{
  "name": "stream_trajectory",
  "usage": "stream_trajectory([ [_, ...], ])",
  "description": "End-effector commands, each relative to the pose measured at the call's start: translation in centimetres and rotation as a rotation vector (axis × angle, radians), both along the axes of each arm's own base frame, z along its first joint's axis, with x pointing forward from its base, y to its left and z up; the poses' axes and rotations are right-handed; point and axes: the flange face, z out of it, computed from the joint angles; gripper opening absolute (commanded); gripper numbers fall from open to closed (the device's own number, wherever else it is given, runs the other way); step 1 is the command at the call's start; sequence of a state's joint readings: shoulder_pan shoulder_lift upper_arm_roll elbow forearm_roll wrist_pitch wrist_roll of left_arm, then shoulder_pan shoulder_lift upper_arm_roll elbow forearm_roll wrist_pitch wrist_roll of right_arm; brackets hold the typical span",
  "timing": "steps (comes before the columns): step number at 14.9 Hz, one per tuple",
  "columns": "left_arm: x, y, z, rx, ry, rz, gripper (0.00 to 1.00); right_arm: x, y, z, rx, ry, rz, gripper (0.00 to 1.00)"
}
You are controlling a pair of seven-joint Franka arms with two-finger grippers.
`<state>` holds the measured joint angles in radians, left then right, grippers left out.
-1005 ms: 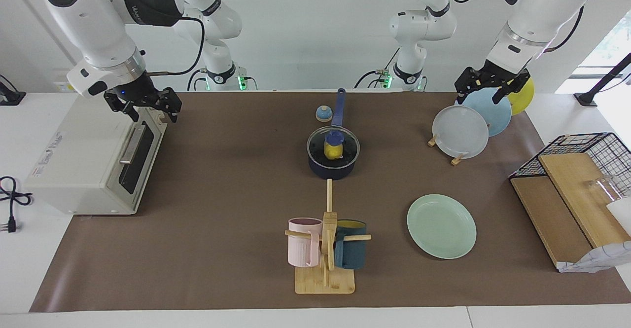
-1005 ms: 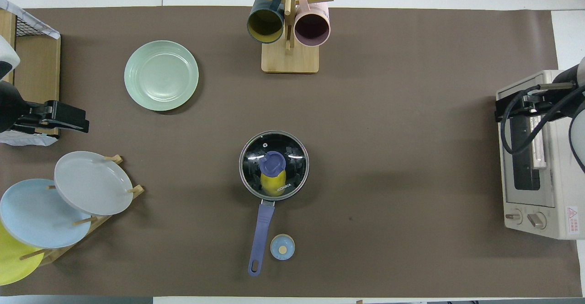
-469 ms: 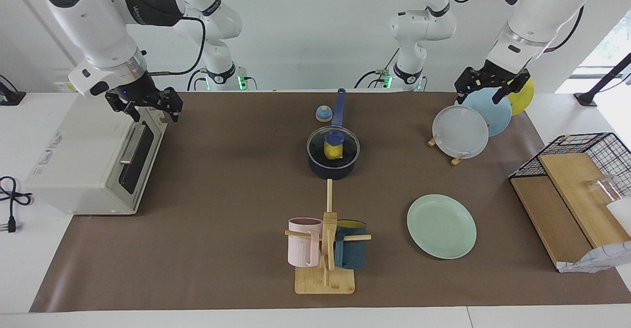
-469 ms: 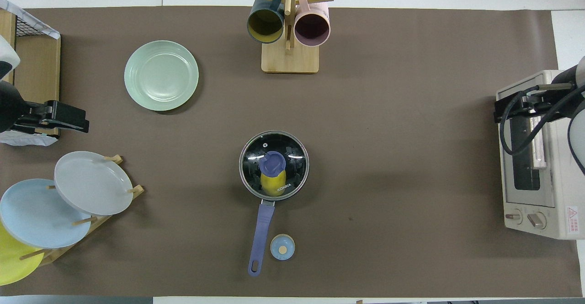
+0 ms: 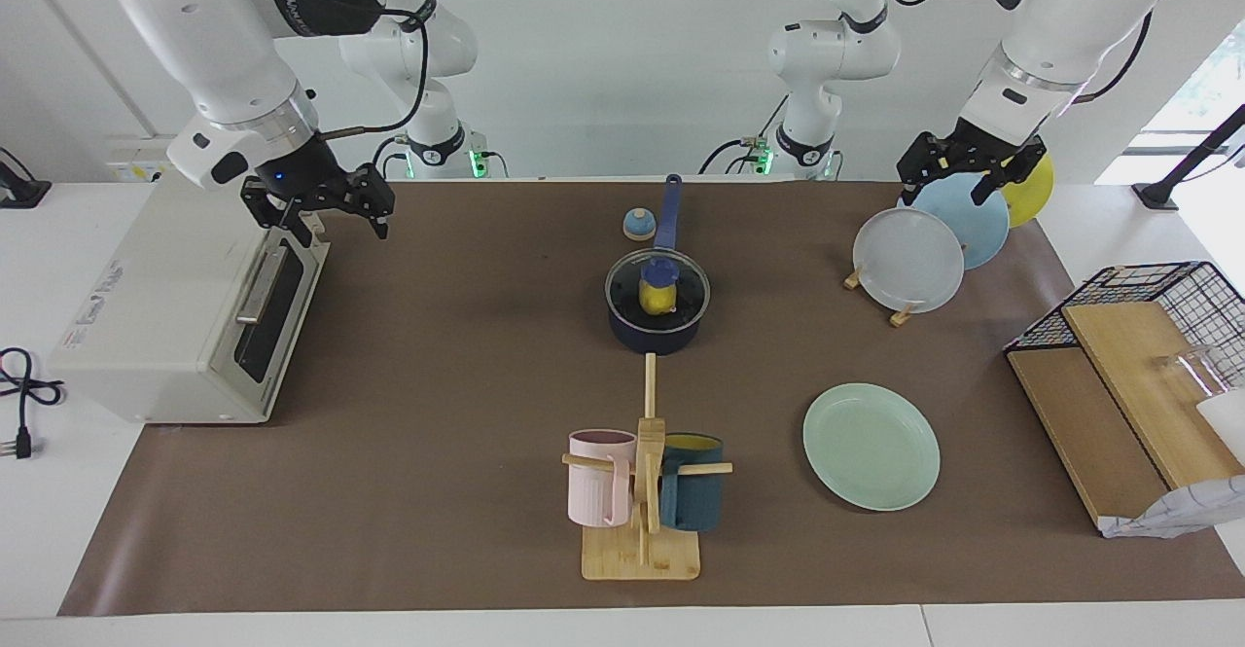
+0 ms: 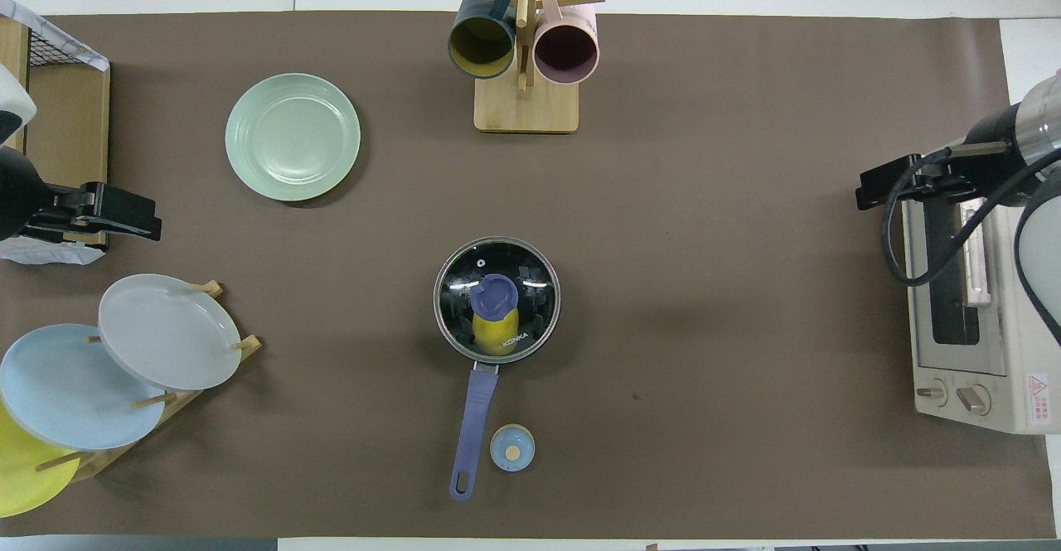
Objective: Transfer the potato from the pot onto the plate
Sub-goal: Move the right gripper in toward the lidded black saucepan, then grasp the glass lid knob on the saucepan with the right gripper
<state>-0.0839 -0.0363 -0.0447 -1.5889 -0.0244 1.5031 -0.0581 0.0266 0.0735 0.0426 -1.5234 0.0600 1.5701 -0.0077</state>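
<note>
- The potato (image 5: 657,299), a small glossy yellow lump, sits inside the pot (image 5: 654,328) near the centre of the frame, seen through a round glass lid (image 5: 681,287) with a blue knob (image 5: 661,270).
- The pot is a dark navy saucepan with a black inside; its long straight blue handle (image 5: 669,211) points toward the top of the facing view.
- A small round blue-and-tan object (image 5: 638,225) lies just beside the handle.
- The plate (image 5: 871,446), round, pale mint-green and shallow-rimmed, lies flat and bare at lower right in the facing view, well apart from the pot.
- The right end effector (image 5: 324,211) hangs at upper left over the edge of a boxy cream toaster oven (image 5: 165,306), its dark fingers spread and gripping nothing.
- The left end effector (image 5: 968,172) hangs at upper right above a wooden rack of tilted plates (image 5: 907,260); its fingers stand open.
- A wooden mug tree (image 5: 646,491) with a ribbed pink mug (image 5: 595,478) and a dark teal mug (image 5: 693,497) stands low in the frame on the brown worktop (image 5: 438,384).
</note>
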Motion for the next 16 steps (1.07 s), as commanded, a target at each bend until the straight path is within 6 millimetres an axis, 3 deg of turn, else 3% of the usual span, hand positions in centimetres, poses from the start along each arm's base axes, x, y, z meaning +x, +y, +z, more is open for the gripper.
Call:
stream_trajectory([
  [1,-0.7,0.3,0.2,0.018,0.000,0.005,1.00,1.4,4.7,0.2,0.020,0.012,0.015,1.00],
  [6,-0.7,0.3,0.1,0.018,0.002,0.005,1.00,0.5,19.0,-1.4,0.030,0.009,-0.033,1.00],
  [10,-0.7,0.4,0.1,0.018,0.002,0.006,1.00,-2.8,30.7,-3.8,0.029,-0.039,-0.031,1.00],
  [12,-0.7,0.4,0.1,0.018,0.002,0.006,1.00,-3.0,34.1,-6.6,0.021,-0.076,-0.063,1.00],
  [16,-0.7,0.3,0.2,0.018,0.000,0.005,1.00,-5.0,37.0,-13.0,0.005,-0.063,-0.022,1.00],
])
